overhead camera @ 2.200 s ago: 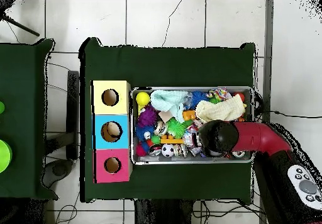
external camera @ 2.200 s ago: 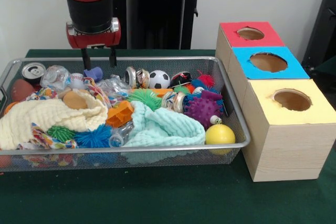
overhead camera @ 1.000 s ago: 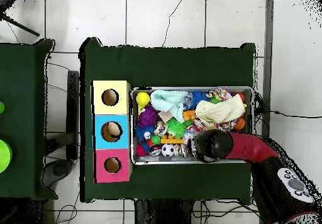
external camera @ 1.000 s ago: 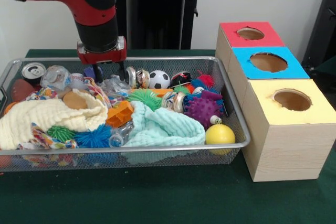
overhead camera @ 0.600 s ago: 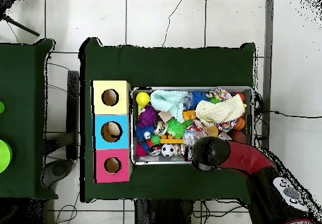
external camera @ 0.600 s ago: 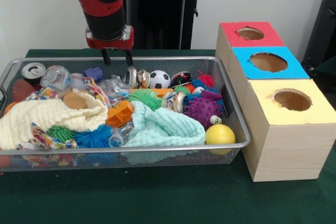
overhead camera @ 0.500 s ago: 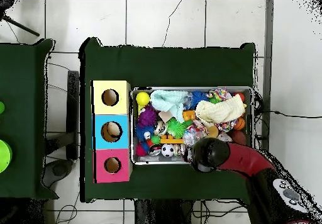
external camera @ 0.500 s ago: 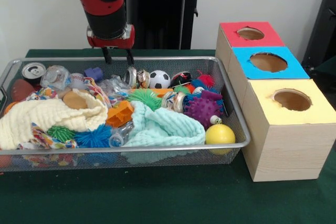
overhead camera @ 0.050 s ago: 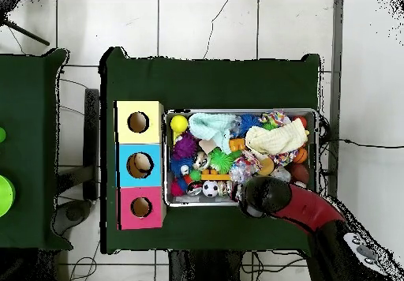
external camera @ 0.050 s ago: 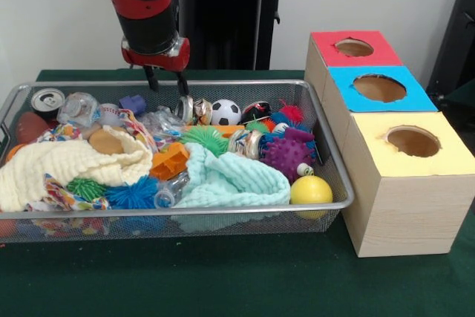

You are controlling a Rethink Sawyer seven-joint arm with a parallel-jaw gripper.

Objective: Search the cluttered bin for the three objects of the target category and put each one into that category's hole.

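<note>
- A cream cloth (external camera @ 0.050 s ago: 63, 162) fills the left of the wire bin (external camera @ 0.050 s ago: 223, 222).
- The gripper (external camera @ 0.050 s ago: 166, 83) hangs above the bin's back rim, fingers fully open, holding nothing.
- A crushed can (external camera @ 0.050 s ago: 185, 108) lies just below it.
- Red, blue and yellow boxes (external camera @ 0.050 s ago: 380, 87) stand at right.

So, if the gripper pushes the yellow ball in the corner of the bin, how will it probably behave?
The yellow ball looks smooth and round, so it would likely roll rather than slide. It sits against the bin wall beside the mint cloth, which may stop it quickly. Its glossy surface could slip between the fingers.
</note>
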